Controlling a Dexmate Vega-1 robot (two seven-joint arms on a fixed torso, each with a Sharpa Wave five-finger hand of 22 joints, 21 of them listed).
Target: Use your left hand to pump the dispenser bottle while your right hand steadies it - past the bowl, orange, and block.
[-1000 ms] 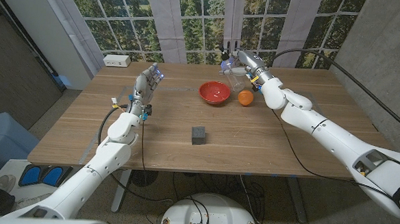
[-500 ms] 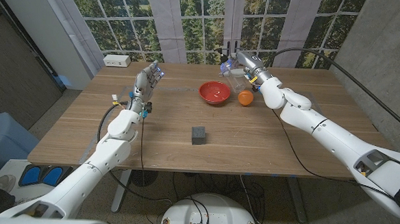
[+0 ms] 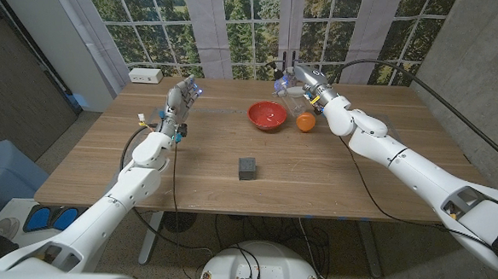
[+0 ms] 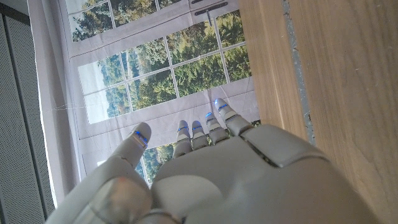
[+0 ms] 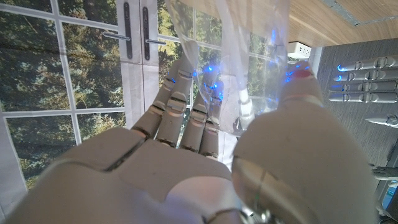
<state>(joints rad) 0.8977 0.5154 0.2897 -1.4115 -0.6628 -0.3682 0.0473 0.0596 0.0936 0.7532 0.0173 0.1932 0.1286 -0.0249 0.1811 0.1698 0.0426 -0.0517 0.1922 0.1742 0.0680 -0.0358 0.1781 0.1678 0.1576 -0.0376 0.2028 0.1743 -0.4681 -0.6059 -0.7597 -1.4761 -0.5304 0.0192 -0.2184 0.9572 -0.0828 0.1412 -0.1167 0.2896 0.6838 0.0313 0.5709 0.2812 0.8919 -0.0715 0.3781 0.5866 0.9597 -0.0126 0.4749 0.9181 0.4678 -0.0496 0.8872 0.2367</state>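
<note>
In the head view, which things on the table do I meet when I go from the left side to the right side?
White box → left hand → dark block → red bowl → orange. The clear bottle and the right hand that holds it overlap above the orange, so I leave them out.

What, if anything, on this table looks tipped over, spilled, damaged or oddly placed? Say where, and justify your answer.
Nothing stands out. The red bowl sits upright, with the orange beside it and the dark block nearer the robot. No spill shows on the table. The right hand grips the clear dispenser bottle; the left hand is open, far off.
</note>
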